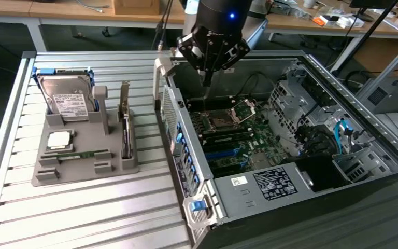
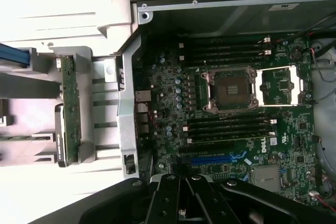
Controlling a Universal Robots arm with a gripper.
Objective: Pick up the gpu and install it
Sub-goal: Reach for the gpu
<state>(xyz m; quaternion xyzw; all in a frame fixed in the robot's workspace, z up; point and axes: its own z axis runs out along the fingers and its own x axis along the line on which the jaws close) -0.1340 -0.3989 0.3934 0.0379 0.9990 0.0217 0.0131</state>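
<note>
Pincer [image 1: 206, 81] closed on nothing, poised over motherboard [image 1: 235, 139]; gpu [image 1: 125, 129] well aside, in grey holder [image 1: 81, 167], not yet picked or installed.

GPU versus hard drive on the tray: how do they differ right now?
The gpu is a thin dark card standing on edge; the hard drive is a boxy silver block leaning back, white label showing. The gpu carries a narrow metal bracket; the hard drive sits in blue rails. Both sit in the grey tray.
</note>
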